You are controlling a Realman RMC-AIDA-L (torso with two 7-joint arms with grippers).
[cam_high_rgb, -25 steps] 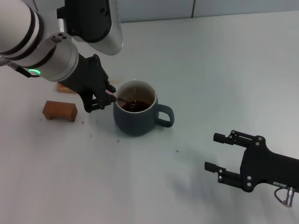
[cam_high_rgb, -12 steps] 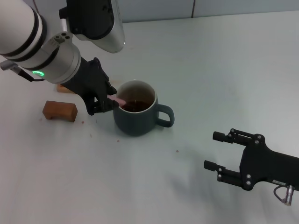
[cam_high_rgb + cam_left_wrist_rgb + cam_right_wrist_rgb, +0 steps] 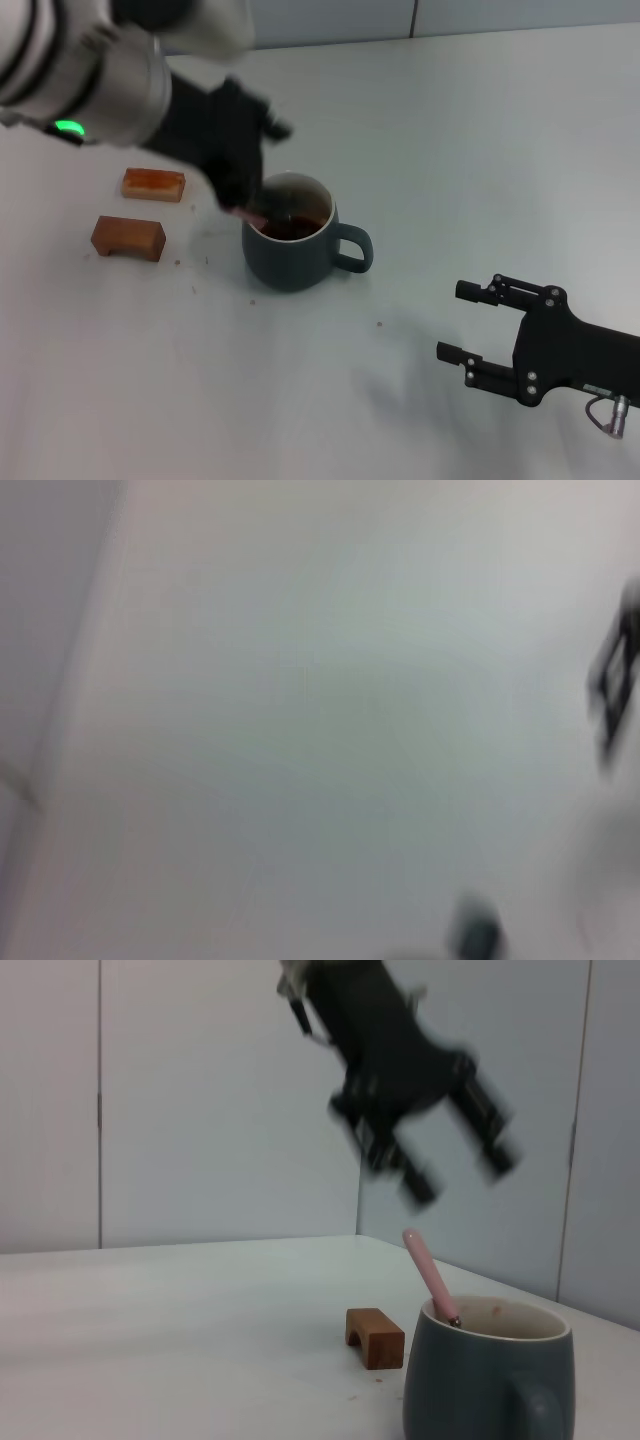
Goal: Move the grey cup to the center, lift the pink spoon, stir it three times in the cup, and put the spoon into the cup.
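The pink spoon (image 3: pixel 430 1278) is left leaning inside the grey cup (image 3: pixel 489 1378); the left claw (image 3: pixel 452 1168), fingers apart, is best cleared straight upward, the rim untouched.

The right claw (image 3: pixel 478 332) is parked just above the counter (image 3: pixel 450 150), fingers apart.

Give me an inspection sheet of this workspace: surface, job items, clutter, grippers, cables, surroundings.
Surface: white table, a few small crumbs near the mug.
Grey cup: upright near the table's middle, dark liquid inside, handle toward the robot's right.
Pink spoon: standing in the cup, leaning on the rim, handle sticking out; nothing grips it.
Clutter: two brown wooden blocks on the cup's left.
Left gripper: open, in the air above the cup, clear of the spoon.
Right gripper: open, empty, parked low on the robot's right.
Cables: a short loop by the right gripper's body.
Surroundings: pale wall panels behind the table.
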